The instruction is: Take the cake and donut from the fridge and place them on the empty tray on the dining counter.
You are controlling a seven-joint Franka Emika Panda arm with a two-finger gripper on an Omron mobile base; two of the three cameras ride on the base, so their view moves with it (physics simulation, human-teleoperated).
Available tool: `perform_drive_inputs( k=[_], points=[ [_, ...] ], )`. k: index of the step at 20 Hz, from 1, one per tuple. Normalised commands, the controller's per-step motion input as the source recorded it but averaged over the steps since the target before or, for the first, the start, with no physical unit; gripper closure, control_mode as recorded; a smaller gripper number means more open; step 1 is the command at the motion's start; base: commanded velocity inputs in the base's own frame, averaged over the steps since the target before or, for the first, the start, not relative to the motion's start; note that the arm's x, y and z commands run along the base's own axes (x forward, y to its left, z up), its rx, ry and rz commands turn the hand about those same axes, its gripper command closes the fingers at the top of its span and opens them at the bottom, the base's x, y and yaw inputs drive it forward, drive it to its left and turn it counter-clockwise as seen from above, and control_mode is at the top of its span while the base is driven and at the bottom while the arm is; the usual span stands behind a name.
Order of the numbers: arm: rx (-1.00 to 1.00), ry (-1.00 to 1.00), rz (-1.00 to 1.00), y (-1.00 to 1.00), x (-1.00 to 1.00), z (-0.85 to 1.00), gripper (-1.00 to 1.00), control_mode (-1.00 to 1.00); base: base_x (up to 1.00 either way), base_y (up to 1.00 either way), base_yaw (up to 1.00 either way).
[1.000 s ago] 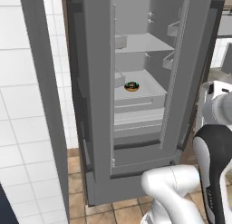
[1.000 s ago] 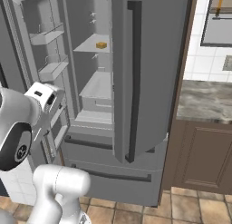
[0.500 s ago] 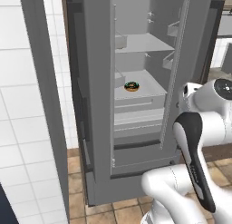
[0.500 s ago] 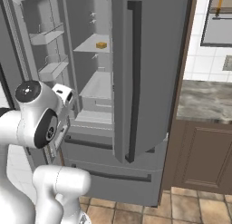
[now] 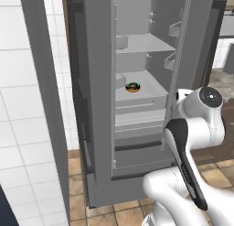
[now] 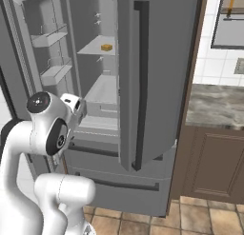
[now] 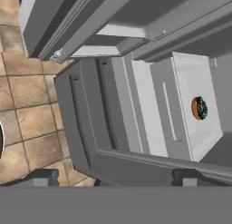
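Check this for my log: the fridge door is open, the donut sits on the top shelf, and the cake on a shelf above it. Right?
Not quite. The donut sits on the lower shelf of the fridge, above the drawers, not on the top one; the left base view shows it. The door is open, and the cake does lie on a shelf above it, as the right base view shows.

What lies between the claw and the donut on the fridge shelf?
In the hand view, the edge of the right fridge door separates the open claw from the donut.
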Motion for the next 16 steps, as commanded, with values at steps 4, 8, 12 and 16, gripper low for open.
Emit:
perform_drive_inputs(
  k=[4,8,12,16],
  points=[
    [0.00,0.00,0.00,-0.04,0.28,0.00,-1.00,-1.00,0.00,0.00,0.00],
    [0.00,0.00,0.00,-0.01,0.34,-0.03,-1.00,-1.00,0.00,0.00,0.00],
    [0.00,0.00,0.00,0.00,0.47,-0.16,-1.00,-1.00,0.00,0.00,0.00],
    [-0.02,0.00,0.01,-0.03,0.45,-0.30,-1.00,-1.00,0.00,0.00,0.00]
  ],
)
